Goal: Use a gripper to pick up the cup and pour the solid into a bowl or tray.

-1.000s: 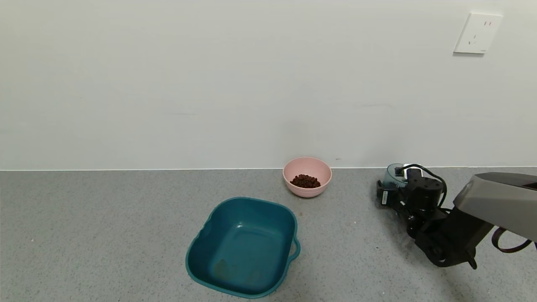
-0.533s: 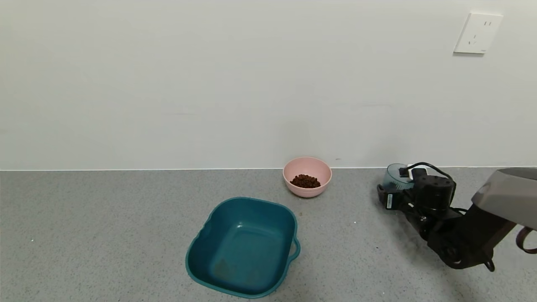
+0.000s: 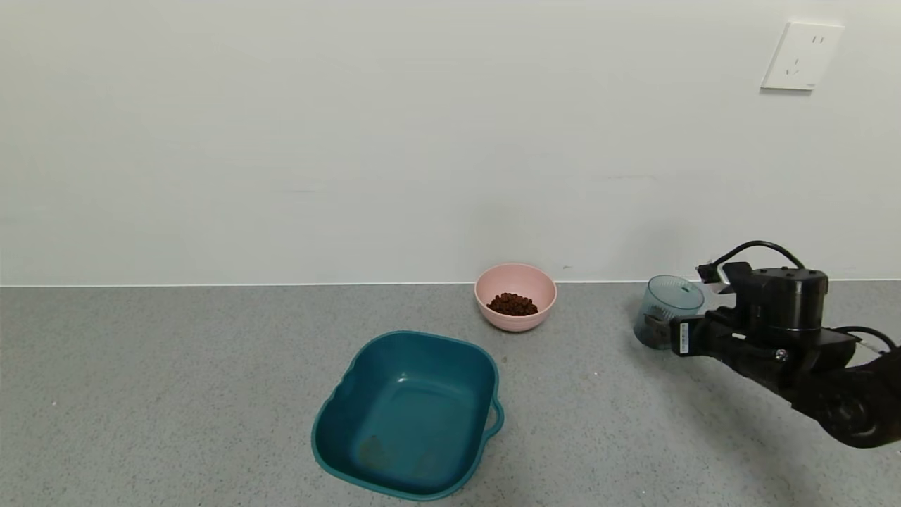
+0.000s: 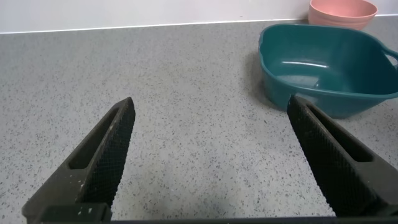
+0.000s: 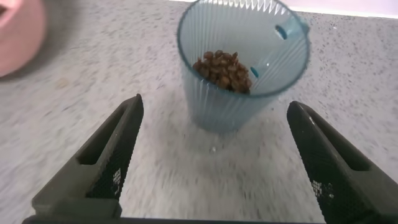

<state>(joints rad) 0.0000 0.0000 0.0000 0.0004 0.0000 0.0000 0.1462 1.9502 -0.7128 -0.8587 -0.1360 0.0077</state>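
The blue-teal ribbed cup (image 3: 667, 310) stands upright on the grey surface at the right, near the wall. In the right wrist view the cup (image 5: 242, 99) holds brown pellets (image 5: 224, 70). My right gripper (image 3: 670, 336) is open, low by the cup on its near right side. In its own view the right gripper (image 5: 214, 106) has the cup's base about level with the wide-apart fingertips (image 5: 127, 118), not touching. The pink bowl (image 3: 516, 320) to the left also holds pellets (image 3: 512, 304). My left gripper (image 4: 211, 102) is open and empty over bare surface.
A larger dark teal tub (image 3: 412, 415) with a handle sits empty in front of the bowl; it also shows in the left wrist view (image 4: 323, 68), with the pink bowl (image 4: 343, 11) behind. The wall runs close behind the cup and bowl, with a socket (image 3: 802, 56) on it.
My right arm has moved and its wrist has risen, but the gripper still tilts down. The cup shows more fully. Bowl and tub have not moved.
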